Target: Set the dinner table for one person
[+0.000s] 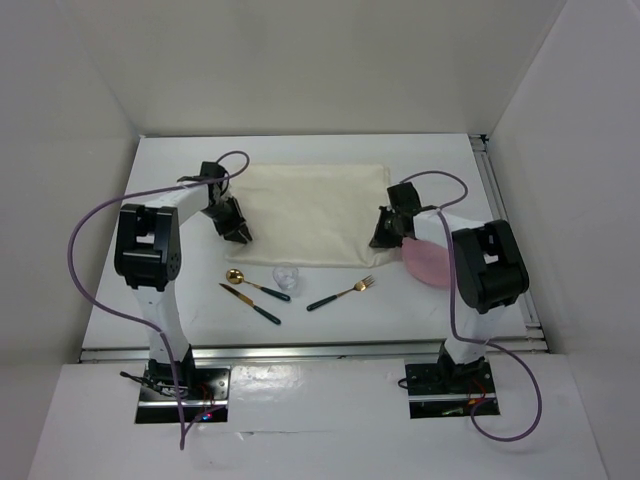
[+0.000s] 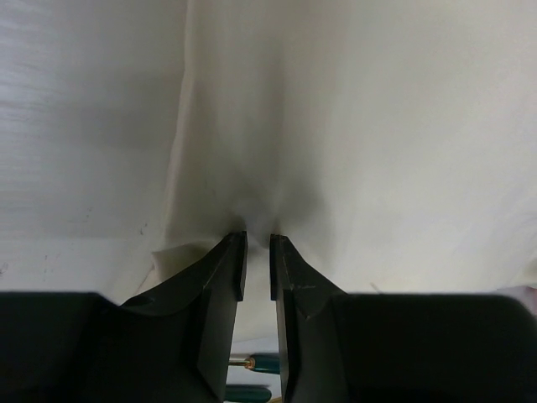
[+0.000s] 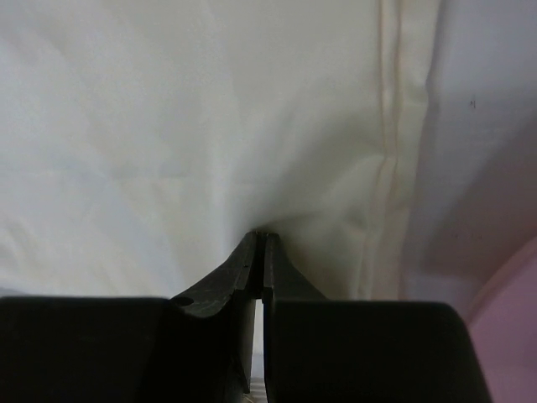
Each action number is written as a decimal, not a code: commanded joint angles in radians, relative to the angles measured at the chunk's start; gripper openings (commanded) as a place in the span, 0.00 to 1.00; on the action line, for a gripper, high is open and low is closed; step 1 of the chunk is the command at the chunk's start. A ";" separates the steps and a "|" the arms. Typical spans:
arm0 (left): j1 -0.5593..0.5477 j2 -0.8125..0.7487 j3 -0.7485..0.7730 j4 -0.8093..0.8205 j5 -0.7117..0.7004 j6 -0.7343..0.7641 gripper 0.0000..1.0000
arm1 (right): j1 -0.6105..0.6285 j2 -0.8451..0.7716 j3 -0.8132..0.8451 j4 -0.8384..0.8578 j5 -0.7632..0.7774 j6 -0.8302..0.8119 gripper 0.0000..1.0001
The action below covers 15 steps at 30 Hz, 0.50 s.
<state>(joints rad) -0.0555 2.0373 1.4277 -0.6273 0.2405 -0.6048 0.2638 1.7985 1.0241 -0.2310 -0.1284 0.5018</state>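
The dinner table [image 1: 400, 312] is a large white top with metal rails. A cream cloth mat [image 1: 310, 210] lies flat on its far middle. My left gripper [image 1: 240, 233] is at the mat's near-left corner. In the left wrist view the left gripper [image 2: 258, 239] has its jaws a narrow slit apart, and the mat [image 2: 336, 126] puckers up between the tips. My right gripper [image 1: 383, 238] is at the mat's near-right corner. In the right wrist view the right gripper [image 3: 261, 237] is shut on a pinch of the mat [image 3: 168, 126].
A pink plate [image 1: 428, 262] lies under my right arm and also shows in the right wrist view [image 3: 512, 336]. A gold spoon [image 1: 250, 283], a dark-handled knife [image 1: 250, 303], a clear glass [image 1: 287, 280] and a gold fork [image 1: 342, 293] lie in front of the mat.
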 commanded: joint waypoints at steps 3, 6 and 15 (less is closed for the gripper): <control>0.006 0.017 -0.069 -0.028 -0.106 0.037 0.36 | 0.012 -0.071 -0.093 -0.125 0.029 0.053 0.00; 0.006 -0.003 -0.078 -0.028 -0.106 0.037 0.36 | 0.012 -0.111 -0.125 -0.125 0.067 0.066 0.03; 0.006 -0.066 -0.098 -0.038 -0.115 0.028 0.35 | 0.023 -0.303 -0.050 -0.240 0.171 0.020 0.21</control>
<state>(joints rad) -0.0555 1.9877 1.3647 -0.5995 0.2157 -0.6044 0.2726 1.5841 0.9249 -0.4110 -0.0296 0.5468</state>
